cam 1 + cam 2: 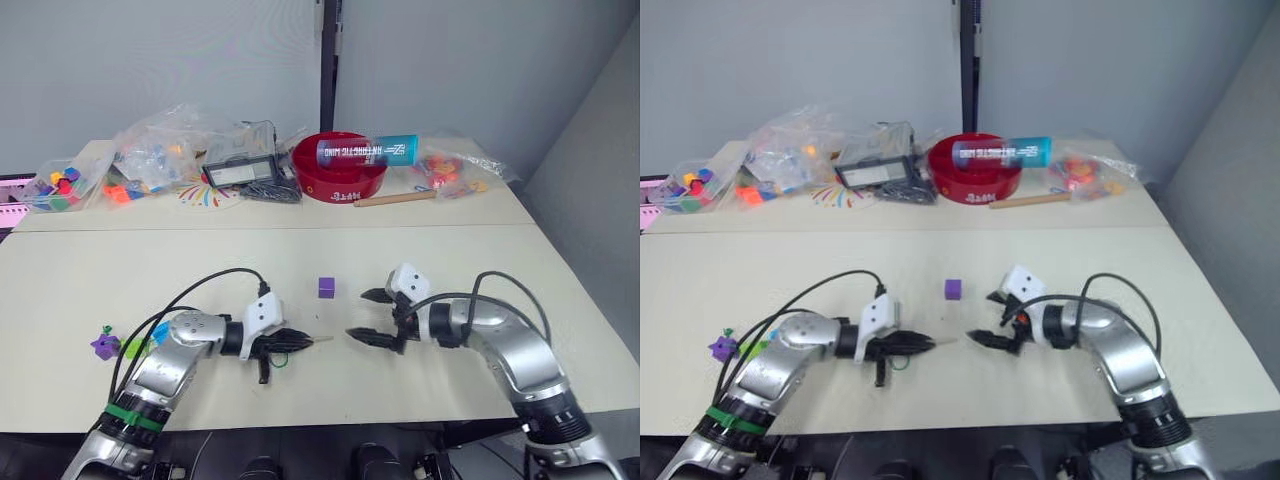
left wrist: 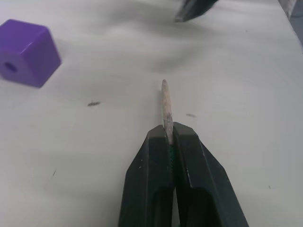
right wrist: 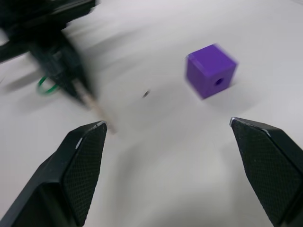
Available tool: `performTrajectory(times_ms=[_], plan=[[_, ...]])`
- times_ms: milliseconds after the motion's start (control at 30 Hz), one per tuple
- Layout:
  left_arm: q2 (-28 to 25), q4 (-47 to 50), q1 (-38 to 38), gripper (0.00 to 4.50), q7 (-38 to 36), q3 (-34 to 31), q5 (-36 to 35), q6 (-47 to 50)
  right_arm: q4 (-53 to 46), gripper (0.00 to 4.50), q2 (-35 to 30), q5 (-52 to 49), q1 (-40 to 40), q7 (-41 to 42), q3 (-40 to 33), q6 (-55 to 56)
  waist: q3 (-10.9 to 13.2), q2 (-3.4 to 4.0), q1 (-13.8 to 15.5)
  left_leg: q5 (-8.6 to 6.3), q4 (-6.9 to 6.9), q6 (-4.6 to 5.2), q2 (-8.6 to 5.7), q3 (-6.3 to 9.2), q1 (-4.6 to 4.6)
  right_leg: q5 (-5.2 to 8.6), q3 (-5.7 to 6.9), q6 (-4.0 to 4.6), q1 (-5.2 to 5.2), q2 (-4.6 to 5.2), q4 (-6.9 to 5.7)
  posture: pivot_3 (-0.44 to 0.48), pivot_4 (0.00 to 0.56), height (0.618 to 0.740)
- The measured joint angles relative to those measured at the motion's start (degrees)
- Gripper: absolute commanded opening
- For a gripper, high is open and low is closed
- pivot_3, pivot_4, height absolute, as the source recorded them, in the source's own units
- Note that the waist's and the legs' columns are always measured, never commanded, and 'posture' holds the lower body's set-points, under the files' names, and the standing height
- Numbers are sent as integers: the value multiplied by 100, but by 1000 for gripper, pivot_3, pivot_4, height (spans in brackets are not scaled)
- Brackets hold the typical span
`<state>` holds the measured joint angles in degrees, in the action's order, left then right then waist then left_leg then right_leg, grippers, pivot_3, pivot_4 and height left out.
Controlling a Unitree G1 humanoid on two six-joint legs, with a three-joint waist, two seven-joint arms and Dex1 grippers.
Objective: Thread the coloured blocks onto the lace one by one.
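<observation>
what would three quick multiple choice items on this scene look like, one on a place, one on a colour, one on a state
1. Where is the purple cube on the table?
A. between and just beyond the two grippers
B. inside the red bowl
C. held by the right gripper

2. What colour is the bowl at the back?
A. blue
B. red
C. white

3. What is the left gripper doing?
A. open over the cube
B. open, holding nothing
C. shut on the lace tip

Answers: 1 A, the cube sits on bare tabletop beyond both grippers. 2 B, the bowl is plainly red. 3 C, the pale tip sticks out from between closed fingers, while the right gripper is open.
</observation>
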<state>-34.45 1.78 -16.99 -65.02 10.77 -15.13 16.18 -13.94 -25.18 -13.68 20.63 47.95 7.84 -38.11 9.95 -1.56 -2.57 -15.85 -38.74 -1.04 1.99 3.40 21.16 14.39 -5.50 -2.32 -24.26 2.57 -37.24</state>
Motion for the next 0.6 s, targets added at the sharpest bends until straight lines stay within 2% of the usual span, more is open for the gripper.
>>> performTrajectory(times_ms=[300,600], plan=[[-165,277,273,0,38,-308,-234,146,506,4473,1578,690,-243,-2188,111,654,0,0,3,0,0,-1,0,-2,1,-3,1,-1,-2,3,0,0,150,740],[-242,299,304,0,47,-309,-291,148,1127,4473,2270,1127,-231,-3105,329,1330,0,1,-13,0,4,-1,1,-2,0,-4,1,1,-4,2,1,0,150,740]])
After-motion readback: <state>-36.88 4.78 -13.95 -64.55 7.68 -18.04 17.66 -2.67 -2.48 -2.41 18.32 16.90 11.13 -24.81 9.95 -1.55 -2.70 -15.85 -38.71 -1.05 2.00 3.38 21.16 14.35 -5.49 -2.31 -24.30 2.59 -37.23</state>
